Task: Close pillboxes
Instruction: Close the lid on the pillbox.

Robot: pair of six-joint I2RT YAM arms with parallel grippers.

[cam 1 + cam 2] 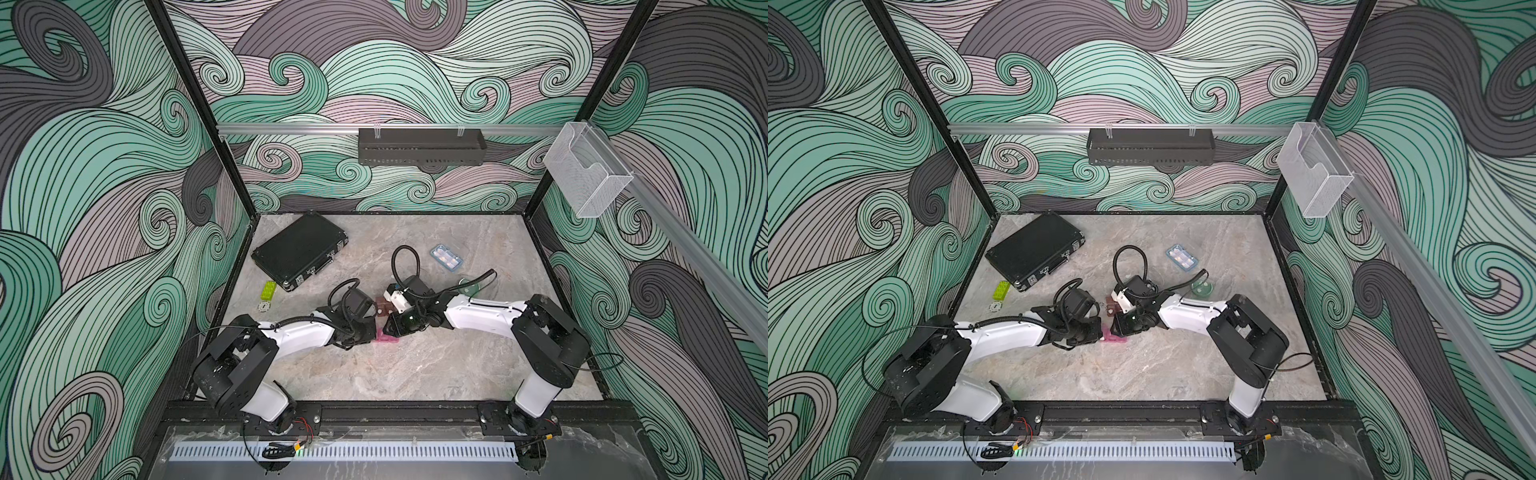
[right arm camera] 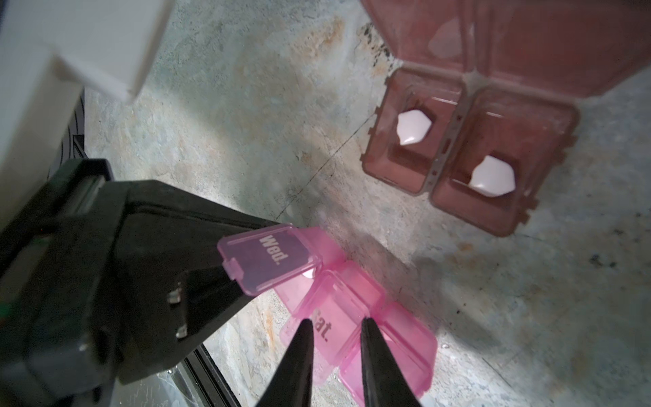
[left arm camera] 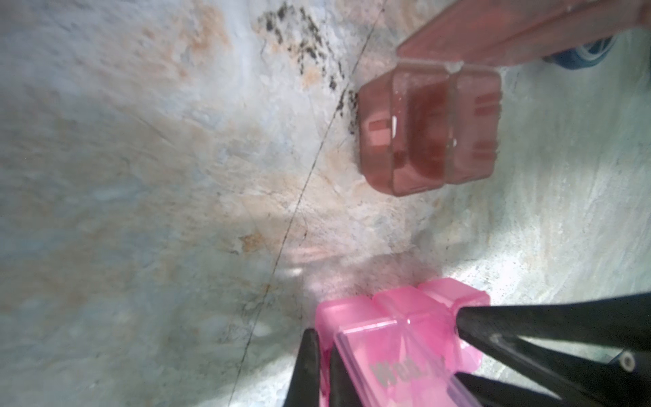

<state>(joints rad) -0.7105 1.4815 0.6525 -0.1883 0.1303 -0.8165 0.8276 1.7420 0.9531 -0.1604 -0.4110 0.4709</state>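
My left claw (image 3: 322,340) is closed, its tip seemingly against the raised Wed. lid (image 2: 267,259) of the pink pillbox (image 2: 398,341). My right claw (image 2: 336,326) stands slightly parted, the Sat. lid (image 2: 341,303) between its tips.

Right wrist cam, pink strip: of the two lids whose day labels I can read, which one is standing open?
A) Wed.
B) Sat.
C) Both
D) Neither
A: on the pink pillbox, the Wed. lid is tilted up off its cell, with a white pill showing underneath. The Sat. lid lies flat on its cell.
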